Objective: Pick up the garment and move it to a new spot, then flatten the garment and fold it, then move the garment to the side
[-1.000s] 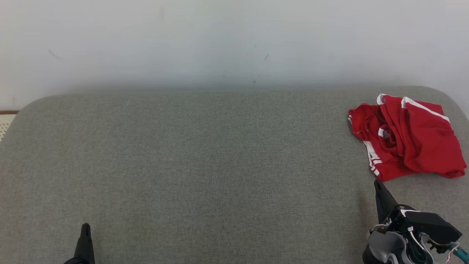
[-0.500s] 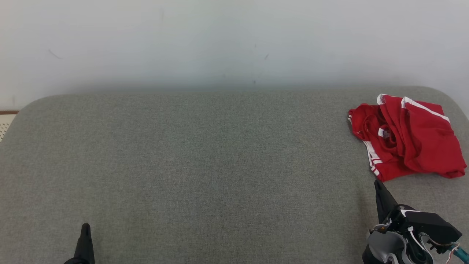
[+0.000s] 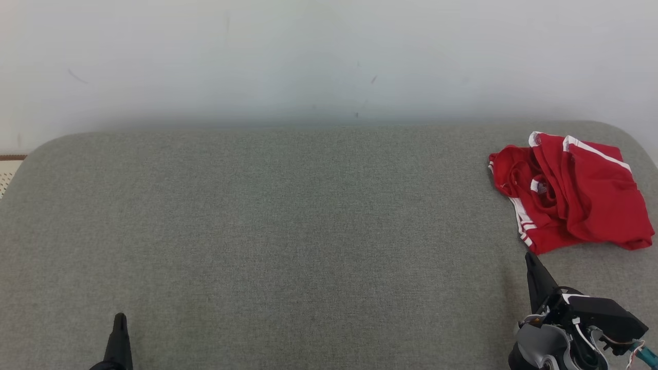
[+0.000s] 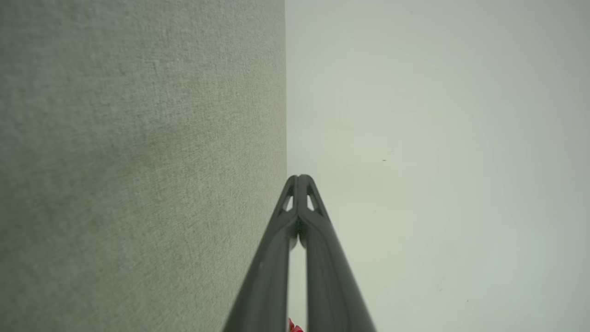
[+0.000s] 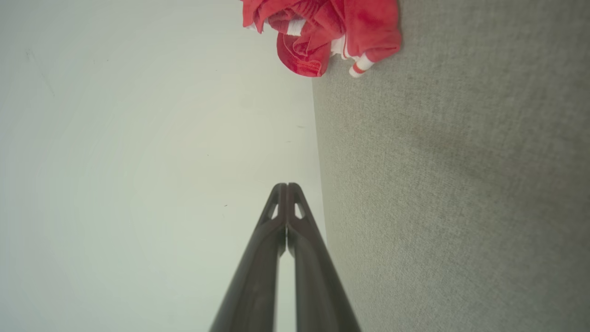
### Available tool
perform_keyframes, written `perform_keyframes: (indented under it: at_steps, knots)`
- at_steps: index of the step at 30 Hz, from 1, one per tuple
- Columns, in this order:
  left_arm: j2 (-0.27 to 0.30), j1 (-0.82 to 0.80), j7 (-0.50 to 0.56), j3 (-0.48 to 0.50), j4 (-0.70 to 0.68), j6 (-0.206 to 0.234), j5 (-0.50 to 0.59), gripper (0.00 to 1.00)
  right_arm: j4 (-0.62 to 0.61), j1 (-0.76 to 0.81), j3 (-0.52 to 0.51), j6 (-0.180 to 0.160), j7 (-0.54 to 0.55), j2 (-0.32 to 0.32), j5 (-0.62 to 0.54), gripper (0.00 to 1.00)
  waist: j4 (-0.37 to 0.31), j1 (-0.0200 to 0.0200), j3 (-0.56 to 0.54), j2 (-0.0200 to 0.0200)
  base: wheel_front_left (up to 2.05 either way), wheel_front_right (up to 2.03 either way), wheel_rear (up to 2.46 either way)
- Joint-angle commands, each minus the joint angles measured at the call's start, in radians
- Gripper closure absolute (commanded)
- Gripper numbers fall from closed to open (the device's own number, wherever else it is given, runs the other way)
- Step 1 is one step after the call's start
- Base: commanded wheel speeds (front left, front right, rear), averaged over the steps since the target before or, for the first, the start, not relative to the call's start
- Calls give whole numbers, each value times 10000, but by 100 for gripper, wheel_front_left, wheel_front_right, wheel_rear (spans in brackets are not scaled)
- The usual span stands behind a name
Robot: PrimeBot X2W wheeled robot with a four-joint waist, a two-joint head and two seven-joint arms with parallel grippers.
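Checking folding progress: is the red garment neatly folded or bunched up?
Bunched up. The red garment lies in a crumpled heap on the grey surface, with uneven overlapping folds and white trim twisting through them.

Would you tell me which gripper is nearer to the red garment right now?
Right. The right gripper sits just in front of the red garment, not touching it; the left gripper is far off to the left.
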Motion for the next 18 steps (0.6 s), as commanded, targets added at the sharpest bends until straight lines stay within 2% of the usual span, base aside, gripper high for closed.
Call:
perform_keyframes:
  at_steps: [1,18]
  knots:
    - [-3,-59,20,39,27,-41,-42,100,22,-7,-1,0,56,29,-25,100,0,0,0,0,0,0,0]
    - [-9,-60,21,46,26,-41,-34,100,22,-8,-5,0,49,32,-34,100,0,0,0,0,0,0,0]
